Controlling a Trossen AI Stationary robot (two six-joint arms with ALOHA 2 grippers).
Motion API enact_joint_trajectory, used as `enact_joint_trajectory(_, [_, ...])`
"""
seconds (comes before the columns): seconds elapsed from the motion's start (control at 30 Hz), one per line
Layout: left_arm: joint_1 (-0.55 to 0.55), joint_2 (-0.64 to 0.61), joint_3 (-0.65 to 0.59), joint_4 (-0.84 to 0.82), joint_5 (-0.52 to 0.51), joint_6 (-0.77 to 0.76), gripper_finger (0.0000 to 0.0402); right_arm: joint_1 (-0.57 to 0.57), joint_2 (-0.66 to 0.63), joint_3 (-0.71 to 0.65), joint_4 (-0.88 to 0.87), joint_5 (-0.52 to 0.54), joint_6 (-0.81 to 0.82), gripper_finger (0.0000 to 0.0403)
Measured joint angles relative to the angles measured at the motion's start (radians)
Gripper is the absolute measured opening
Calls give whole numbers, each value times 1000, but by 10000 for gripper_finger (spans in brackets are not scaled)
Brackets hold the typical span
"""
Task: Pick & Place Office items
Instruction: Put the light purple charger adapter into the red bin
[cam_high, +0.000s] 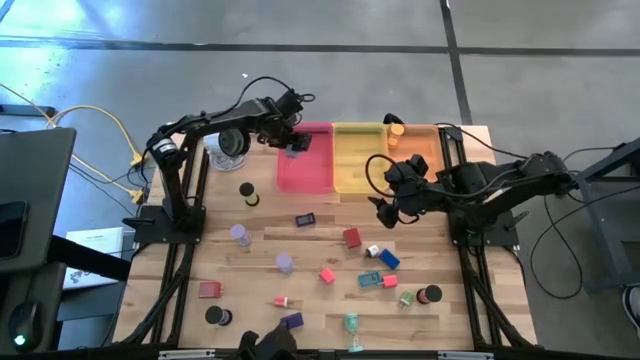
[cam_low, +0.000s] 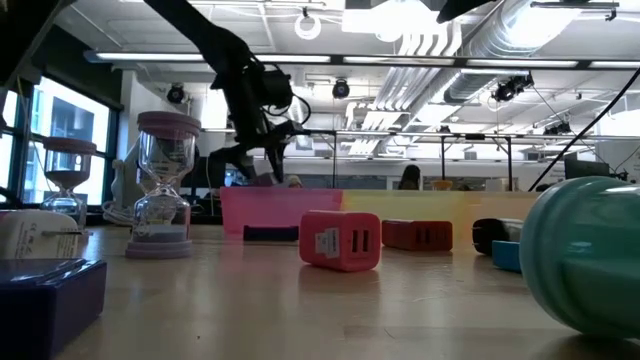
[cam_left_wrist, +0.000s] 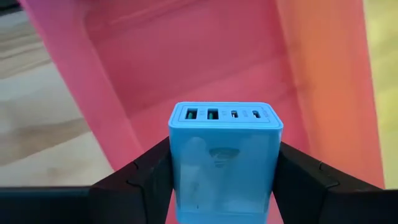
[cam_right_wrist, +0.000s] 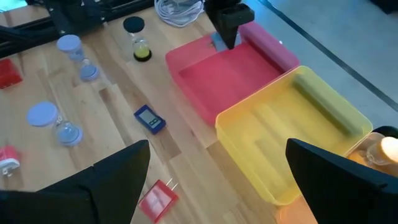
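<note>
- Trays: three side by side, pink (cam_high: 304, 158), yellow (cam_high: 358, 160), orange (cam_high: 425, 152).
- Items: about twenty small pieces lie scattered on the table (cam_high: 250, 255): chargers, hourglasses and others, among them a red charger (cam_high: 351, 237) and a lavender hourglass (cam_high: 284, 263).
- Left gripper (cam_high: 296, 143) reaches over the pink tray's far end, fingers opening around a blue charger (cam_left_wrist: 224, 158), ports facing away from the wrist.
- Right gripper (cam_high: 388, 212) hangs just short of the yellow tray, fingers wide apart, holding nothing.
- Left wrist view alone shows the charger's four ports; high view shows only a blue speck under the gripper.
- Low view shows a pink hourglass (cam_low: 165, 185) and a red charger (cam_low: 340, 240) close up.
</note>
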Motion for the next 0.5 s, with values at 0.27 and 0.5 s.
enact_joint_trajectory(0.27, [-15,48,0,-9,-4,-1,212,0,0,0,-6,3,-2,366])
enact_joint_trajectory(0.5, [-18,81,-1,-11,-3,-3,213,0,0,0,-27,5,17,366])
